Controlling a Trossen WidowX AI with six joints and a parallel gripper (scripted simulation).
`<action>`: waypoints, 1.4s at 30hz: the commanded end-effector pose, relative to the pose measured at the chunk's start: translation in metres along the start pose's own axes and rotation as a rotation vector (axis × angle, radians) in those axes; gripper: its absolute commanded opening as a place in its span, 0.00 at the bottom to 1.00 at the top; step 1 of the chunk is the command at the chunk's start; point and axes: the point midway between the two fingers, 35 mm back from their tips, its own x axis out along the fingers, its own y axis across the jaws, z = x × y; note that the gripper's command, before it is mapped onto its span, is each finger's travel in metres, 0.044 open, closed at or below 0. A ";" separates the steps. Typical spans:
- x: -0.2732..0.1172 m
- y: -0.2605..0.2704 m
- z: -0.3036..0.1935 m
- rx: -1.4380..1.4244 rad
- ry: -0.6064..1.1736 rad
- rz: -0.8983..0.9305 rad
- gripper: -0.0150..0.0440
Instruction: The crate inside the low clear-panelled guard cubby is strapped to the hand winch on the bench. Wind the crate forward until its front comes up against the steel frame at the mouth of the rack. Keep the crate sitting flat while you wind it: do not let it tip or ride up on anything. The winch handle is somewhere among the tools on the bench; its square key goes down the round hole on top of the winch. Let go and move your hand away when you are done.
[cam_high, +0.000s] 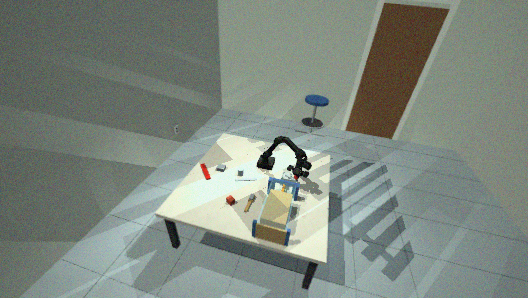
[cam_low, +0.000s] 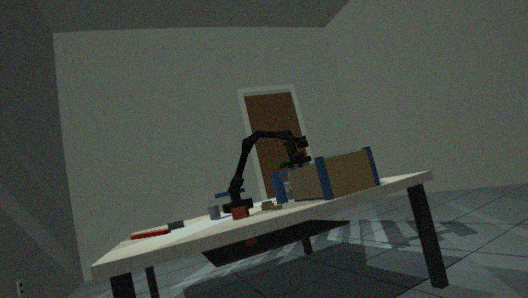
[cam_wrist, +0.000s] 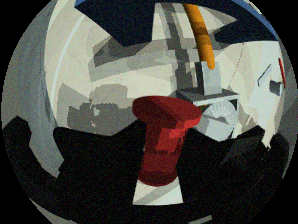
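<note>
Claw (cam_high: 299, 175) (cam_low: 297, 163) (cam_wrist: 157, 120) clamped on the red knob (cam_wrist: 167, 114), a black arm leans over the winch (cam_wrist: 220, 125), at 2 o'clock from the knob in the wrist view. From the claw in the top view, the tan crate (cam_high: 277, 202) (cam_low: 306, 185) lies toward 7 o'clock, inside the cubby, its front near but apparently short of the blue frame (cam_high: 284, 182) (cam_low: 280, 188). Winding too hard could press the crate on the frame and lift its front; a tilted grip could twist the key out of its hole, whose fit cannot be seen. Should the fingers slip on the rounded knob, the turn could stall.

Smooth and flared, the knob tops a narrower faceted stem. An orange strap (cam_high: 284, 188) (cam_wrist: 201, 36) curves toward the grey metal winch, beside a pale, ribbed wheel (cam_wrist: 223, 112). Flat blue bars edge the boxy cubby.
</note>
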 end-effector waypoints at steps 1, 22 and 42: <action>0.001 0.001 -0.028 -0.031 0.043 -0.005 0.25; 0.000 -0.008 -0.058 -0.031 0.045 -0.006 0.25; -0.001 -0.025 -0.083 -0.031 0.048 -0.007 0.25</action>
